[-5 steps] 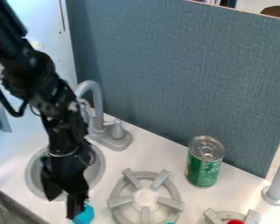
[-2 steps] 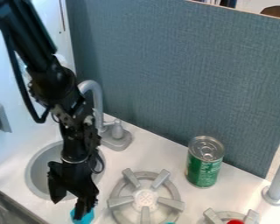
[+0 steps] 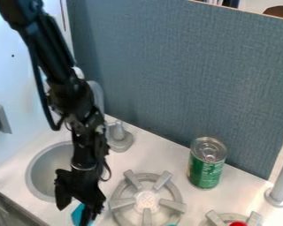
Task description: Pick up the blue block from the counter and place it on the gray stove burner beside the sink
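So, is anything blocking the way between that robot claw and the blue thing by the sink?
Nothing visible stands between the gripper and the blue thing, right at its open jaws. The burner and green can are off to one side.

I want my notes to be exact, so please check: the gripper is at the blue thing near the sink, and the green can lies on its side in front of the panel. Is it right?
Not quite: the green can stands upright in front of the panel, as the camera view shows. The gripper is indeed at the blue thing near the sink.
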Motion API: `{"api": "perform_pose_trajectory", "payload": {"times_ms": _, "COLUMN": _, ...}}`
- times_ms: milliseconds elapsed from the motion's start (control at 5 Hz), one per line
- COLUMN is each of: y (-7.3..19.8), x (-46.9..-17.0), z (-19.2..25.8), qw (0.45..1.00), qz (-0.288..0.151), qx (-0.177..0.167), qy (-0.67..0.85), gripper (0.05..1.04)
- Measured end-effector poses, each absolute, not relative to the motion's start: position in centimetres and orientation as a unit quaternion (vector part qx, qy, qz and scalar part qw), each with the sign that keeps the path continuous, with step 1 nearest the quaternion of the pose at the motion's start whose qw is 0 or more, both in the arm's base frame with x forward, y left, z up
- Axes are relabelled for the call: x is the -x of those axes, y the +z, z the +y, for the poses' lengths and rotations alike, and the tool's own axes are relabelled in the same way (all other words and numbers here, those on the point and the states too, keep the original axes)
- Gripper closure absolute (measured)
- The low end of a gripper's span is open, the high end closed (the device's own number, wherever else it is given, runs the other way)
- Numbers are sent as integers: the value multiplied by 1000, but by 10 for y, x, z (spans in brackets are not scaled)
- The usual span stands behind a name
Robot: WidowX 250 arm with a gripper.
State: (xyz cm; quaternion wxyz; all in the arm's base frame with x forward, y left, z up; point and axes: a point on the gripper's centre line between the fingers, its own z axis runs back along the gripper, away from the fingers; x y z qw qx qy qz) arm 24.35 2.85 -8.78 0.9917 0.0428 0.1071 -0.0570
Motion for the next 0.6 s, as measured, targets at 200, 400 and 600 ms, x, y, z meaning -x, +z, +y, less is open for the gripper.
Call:
{"api": "perform_pose_trajectory", "payload": {"times_ms": 200, "y": -91, "x": -246, "z": 24, "qw": 992, "qz": 106, "qx": -35, "qy": -55, "gripper": 83}}
{"api": "perform_pose_trajectory", "payload": {"times_ms": 400, "y": -93, "x": -247, "z": 19, "qw": 994, "qz": 97, "qx": -20, "qy": -49, "gripper": 83}}
{"api": "perform_pose_trajectory", "payload": {"times_ms": 600, "y": -94, "x": -244, "z": 22, "qw": 992, "qz": 109, "qx": -32, "qy": -45, "gripper": 83}}
